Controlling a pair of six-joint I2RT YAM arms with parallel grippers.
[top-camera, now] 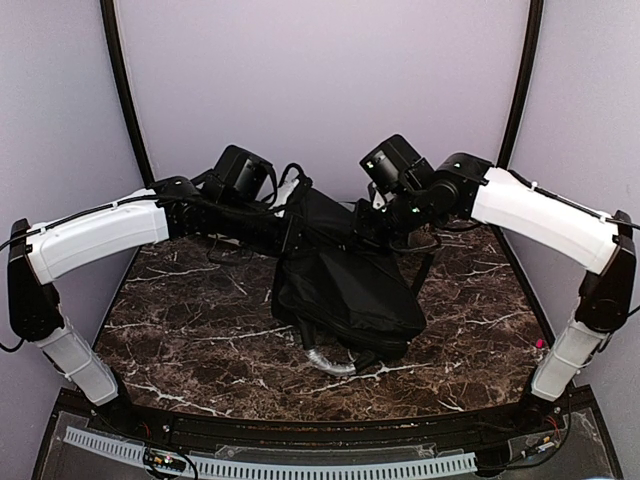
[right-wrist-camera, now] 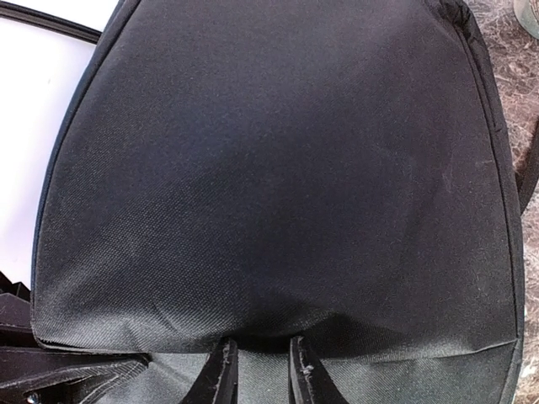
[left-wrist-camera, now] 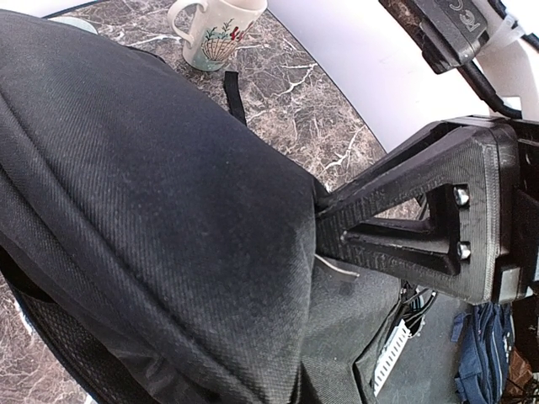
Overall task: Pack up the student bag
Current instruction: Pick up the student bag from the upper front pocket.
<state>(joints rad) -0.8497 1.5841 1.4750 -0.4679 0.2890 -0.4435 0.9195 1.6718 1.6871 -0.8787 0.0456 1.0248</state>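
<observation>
The student bag [top-camera: 345, 290], a big black fabric backpack, lies mid-table with its grey-silver handle [top-camera: 330, 362] toward the near edge and its far end raised. My left gripper [top-camera: 296, 228] holds that far end from the left. In the left wrist view the gripper [left-wrist-camera: 322, 231] is shut on the bag [left-wrist-camera: 168, 219]; one finger [left-wrist-camera: 396, 223] shows and the other is hidden under the cloth. My right gripper [top-camera: 378, 222] is opening at the same end, on the right. In its wrist view the fingertips [right-wrist-camera: 221, 370] are apart at the bag [right-wrist-camera: 278, 168], gripper [right-wrist-camera: 263, 358].
A white mug [left-wrist-camera: 215, 29] with a coloured picture stands on the marble table [top-camera: 190, 310] beyond the bag; its edge also shows as mug [right-wrist-camera: 529, 13]. A dark blue thing [left-wrist-camera: 484, 353] lies low beside the left gripper. A small pink object [top-camera: 541, 344] sits at the table's right edge.
</observation>
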